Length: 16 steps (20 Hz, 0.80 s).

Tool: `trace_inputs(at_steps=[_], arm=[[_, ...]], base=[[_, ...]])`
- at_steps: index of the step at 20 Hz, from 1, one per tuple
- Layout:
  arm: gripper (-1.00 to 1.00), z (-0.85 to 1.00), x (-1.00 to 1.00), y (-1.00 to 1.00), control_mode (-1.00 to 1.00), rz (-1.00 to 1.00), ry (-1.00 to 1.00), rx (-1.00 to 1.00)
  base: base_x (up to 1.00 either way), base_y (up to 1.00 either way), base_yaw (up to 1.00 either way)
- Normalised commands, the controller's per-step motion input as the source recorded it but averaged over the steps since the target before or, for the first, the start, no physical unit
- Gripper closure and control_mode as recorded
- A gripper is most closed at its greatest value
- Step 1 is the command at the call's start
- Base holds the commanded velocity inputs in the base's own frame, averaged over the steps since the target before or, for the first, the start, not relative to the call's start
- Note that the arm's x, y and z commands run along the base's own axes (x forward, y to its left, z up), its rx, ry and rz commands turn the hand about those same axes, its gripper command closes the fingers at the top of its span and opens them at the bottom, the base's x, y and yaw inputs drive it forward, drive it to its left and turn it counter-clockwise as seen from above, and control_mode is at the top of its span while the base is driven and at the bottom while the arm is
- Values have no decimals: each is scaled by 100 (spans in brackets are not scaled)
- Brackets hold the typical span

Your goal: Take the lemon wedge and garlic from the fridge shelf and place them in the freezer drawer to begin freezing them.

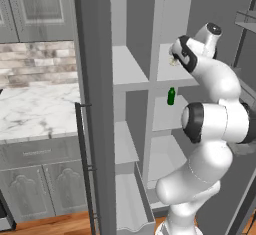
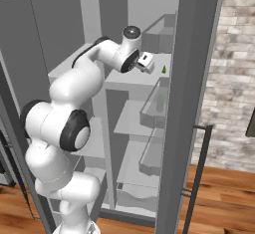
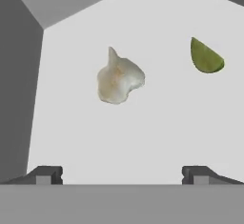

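Observation:
The garlic, an off-white bulb with a pointed tip, lies on the pale fridge shelf straight ahead of my open gripper. Both finger tips stand wide apart, short of the bulb, with nothing between them. To the bulb's right lies the lemon wedge, a small yellow-green chunk. From the right base view, my gripper reaches over the upper shelf with the lemon wedge just beyond it. The freezer drawer stands pulled out at the bottom of the fridge, left of the arm's base.
A dark green bottle stands on the shelf below the gripper. The open fridge door with its dark handle bar rises on the left, the other door on the right. A marble counter lies further left.

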Motion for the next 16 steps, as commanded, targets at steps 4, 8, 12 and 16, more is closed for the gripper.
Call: trace_inputs(at_steps=[4, 8, 12, 16], arm=[[-100, -31, 51, 0, -100, 0, 7, -3], [-100, -33, 40, 0, -100, 0, 8, -2], [-100, -22, 42, 0, -100, 0, 2, 0], [-100, -16, 41, 0, -100, 0, 0, 0]], base=[[0, 0, 0], [0, 0, 0], [0, 0, 0], [0, 0, 0]])
